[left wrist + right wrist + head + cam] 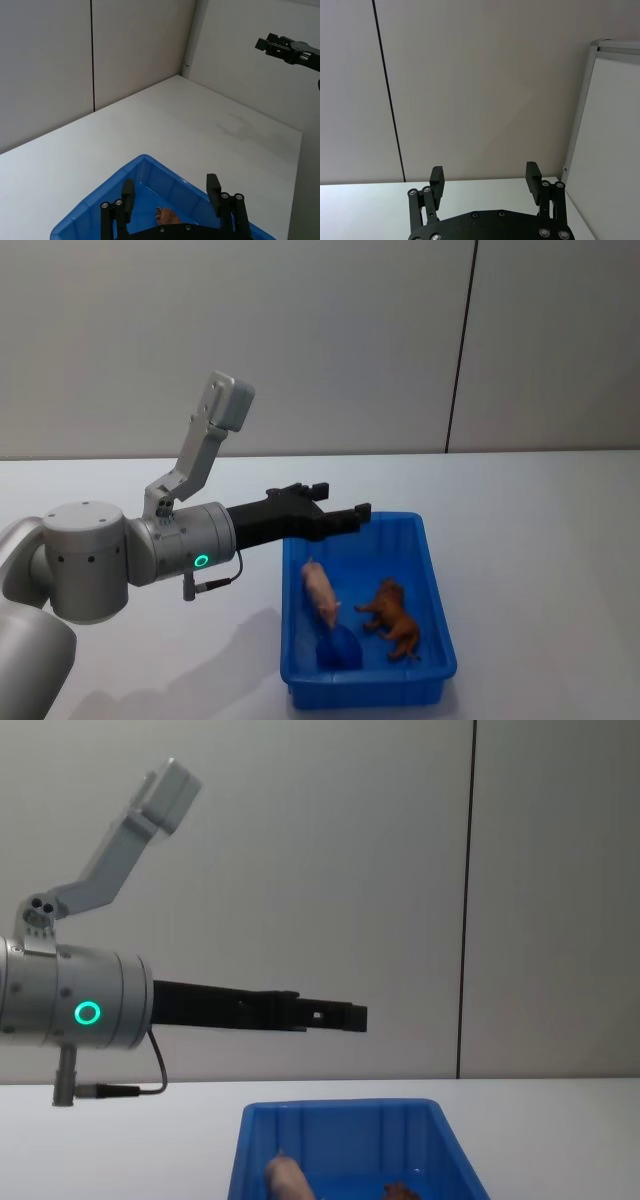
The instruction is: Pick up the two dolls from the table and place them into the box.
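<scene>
We are holding our left gripper wide open and empty above the box, risking only clipping its rim if lowered, while the pale doll and the reddish-brown doll are lying inside, long axes running front-to-back, with the right gripper also spread, raised.

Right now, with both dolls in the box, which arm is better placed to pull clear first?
Left. Its end effector hangs open above the box; pink doll and brown doll lie inside.
</scene>
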Available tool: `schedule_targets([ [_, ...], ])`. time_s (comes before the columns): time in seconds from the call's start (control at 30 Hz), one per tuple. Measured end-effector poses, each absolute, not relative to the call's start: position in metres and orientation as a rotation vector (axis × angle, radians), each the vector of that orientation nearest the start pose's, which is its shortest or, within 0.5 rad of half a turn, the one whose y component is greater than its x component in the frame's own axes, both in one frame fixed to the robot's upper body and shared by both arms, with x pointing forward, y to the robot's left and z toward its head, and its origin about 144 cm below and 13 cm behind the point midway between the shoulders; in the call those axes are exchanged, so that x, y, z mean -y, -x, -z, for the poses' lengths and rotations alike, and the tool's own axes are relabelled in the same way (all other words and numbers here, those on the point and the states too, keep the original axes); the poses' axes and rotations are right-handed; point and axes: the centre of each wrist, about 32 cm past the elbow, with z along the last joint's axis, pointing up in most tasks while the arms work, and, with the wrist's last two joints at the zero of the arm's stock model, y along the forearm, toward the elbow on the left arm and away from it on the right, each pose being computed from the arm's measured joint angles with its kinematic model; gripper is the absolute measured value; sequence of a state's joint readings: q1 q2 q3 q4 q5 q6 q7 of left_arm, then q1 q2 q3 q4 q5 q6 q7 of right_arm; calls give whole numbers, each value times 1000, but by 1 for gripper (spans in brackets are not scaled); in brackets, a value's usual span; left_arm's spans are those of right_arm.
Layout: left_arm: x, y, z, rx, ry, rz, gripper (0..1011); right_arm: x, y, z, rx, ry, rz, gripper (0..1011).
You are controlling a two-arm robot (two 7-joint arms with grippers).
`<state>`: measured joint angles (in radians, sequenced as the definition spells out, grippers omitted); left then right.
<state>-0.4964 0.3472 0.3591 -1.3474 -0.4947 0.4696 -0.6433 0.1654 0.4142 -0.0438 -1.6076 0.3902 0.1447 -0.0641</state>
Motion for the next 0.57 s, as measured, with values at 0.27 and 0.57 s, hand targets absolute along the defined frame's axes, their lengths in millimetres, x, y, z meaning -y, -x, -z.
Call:
schedule_targets([
  [0.27,-248,-573,-1241,-237,-118,-703,1001,330,-499,-1229,54,-6,1584,1001],
  [0.57,-248,-568,-1244,-156,-46,-776,1001,330,-499,-1229,54,-6,1584,1001],
])
